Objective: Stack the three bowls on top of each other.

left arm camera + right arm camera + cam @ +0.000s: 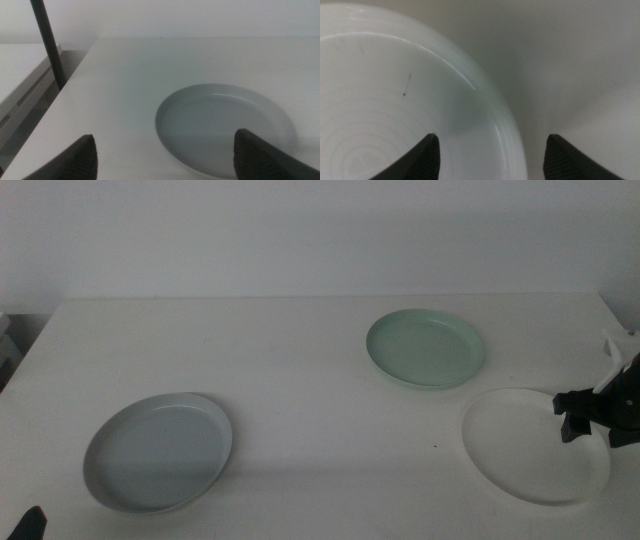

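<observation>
The right gripper [487, 157], jaws wide and empty, straddles the shallow round white bowl's [520, 450] rim; lower squarely before closing.

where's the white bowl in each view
Middle view: white bowl at lower right, under the right hand.
Left wrist view: not in it.
Right wrist view: fills the picture's left, rim between the open jaws.
Shared landmark: the right hand over its rim.
</observation>
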`<action>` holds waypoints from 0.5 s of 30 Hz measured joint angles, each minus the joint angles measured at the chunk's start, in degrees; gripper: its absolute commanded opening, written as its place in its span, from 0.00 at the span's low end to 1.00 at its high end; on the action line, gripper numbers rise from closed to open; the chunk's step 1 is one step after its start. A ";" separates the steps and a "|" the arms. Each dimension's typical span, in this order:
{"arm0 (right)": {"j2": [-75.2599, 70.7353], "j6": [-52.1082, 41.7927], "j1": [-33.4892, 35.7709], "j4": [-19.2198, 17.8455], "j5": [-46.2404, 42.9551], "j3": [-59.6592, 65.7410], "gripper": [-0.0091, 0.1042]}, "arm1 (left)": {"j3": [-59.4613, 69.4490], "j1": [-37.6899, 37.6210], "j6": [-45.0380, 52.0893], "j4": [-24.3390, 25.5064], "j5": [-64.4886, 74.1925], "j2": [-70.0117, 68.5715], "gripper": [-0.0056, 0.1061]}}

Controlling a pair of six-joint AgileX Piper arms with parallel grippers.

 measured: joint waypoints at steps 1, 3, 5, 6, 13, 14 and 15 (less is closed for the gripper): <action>0.71 0.00 0.00 -0.07 -0.14 -0.07 0.50 | 0.00 0.00 0.00 0.00 0.00 0.00 0.99; 1.98 0.00 0.00 -0.07 -0.45 -0.13 0.45 | 0.00 0.00 0.00 0.00 0.00 0.00 0.99; 2.76 0.00 0.00 0.16 -0.49 -0.33 0.38 | 0.00 0.00 0.00 0.00 0.00 0.00 0.99; 2.92 0.00 0.00 0.11 -0.92 -0.48 0.34 | 0.00 0.00 0.00 0.00 0.00 0.00 0.99; 2.91 -0.08 -0.30 -0.58 -0.78 -0.81 0.07 | 0.00 0.00 0.00 0.00 0.00 0.00 0.99; 2.55 -0.08 -0.25 -0.17 -0.56 -0.81 0.07 | 0.00 0.00 0.00 0.00 0.00 0.00 0.99; 2.05 -0.08 -0.11 -0.10 -0.29 -0.81 0.07 | 0.00 0.00 0.00 0.00 0.00 0.00 0.99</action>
